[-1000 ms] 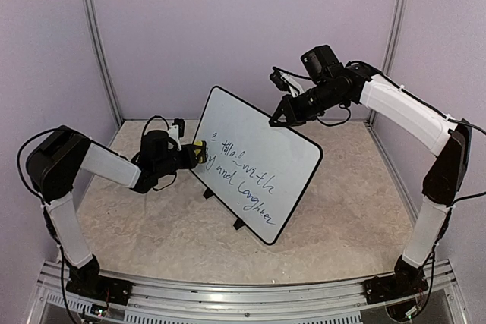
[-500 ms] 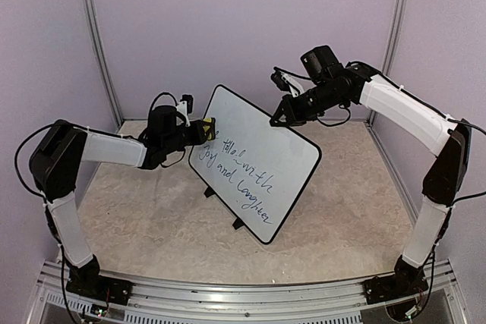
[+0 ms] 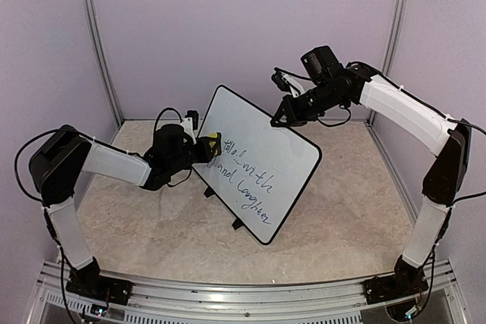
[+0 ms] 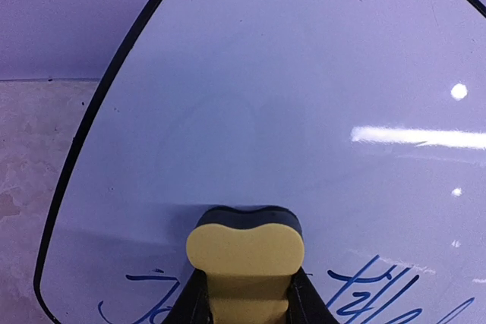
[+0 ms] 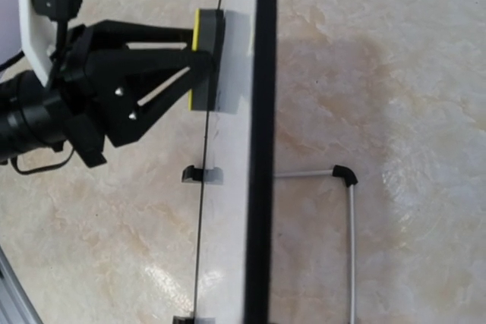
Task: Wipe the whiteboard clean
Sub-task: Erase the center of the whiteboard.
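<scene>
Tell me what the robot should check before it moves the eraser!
1. The eraser is clamped in the left pincer: ok.
2. The eraser is pressed against the whiteboard: ok, the right wrist view shows them touching.
3. The right pincer is gripping the board's top edge: cannot tell; it sits at that edge.
4. The board is standing on its feet: ok.
5. The board is wiped clean: not ok; blue writing is there below the eraser.

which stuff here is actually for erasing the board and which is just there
For the job: whiteboard, yellow eraser, left gripper holding it, right gripper at the board's top edge.
Just there: table, enclosure posts.
</scene>
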Action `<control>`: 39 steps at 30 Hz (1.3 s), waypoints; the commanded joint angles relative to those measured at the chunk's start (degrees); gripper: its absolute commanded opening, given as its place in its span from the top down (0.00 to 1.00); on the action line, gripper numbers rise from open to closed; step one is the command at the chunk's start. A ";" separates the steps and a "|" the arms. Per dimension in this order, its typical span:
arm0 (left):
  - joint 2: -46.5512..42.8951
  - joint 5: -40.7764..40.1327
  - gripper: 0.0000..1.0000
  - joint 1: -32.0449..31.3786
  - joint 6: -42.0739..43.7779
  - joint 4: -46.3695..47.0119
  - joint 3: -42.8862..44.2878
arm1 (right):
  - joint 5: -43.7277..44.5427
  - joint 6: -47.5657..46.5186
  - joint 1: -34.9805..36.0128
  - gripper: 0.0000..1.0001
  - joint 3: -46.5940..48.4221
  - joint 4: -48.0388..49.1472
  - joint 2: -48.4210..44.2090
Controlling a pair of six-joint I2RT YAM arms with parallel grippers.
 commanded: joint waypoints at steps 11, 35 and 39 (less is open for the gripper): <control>3.75 4.06 0.88 1.26 0.61 -13.05 9.41 | -13.40 -7.82 4.35 1.00 -0.62 -2.54 1.70; 3.73 2.00 0.88 2.19 -0.97 -2.70 0.27 | -13.72 -7.76 4.94 1.00 -1.05 -1.87 2.36; 3.69 2.00 0.88 2.45 -0.74 -2.15 1.64 | -13.59 -7.75 5.02 1.00 -0.58 -2.06 2.62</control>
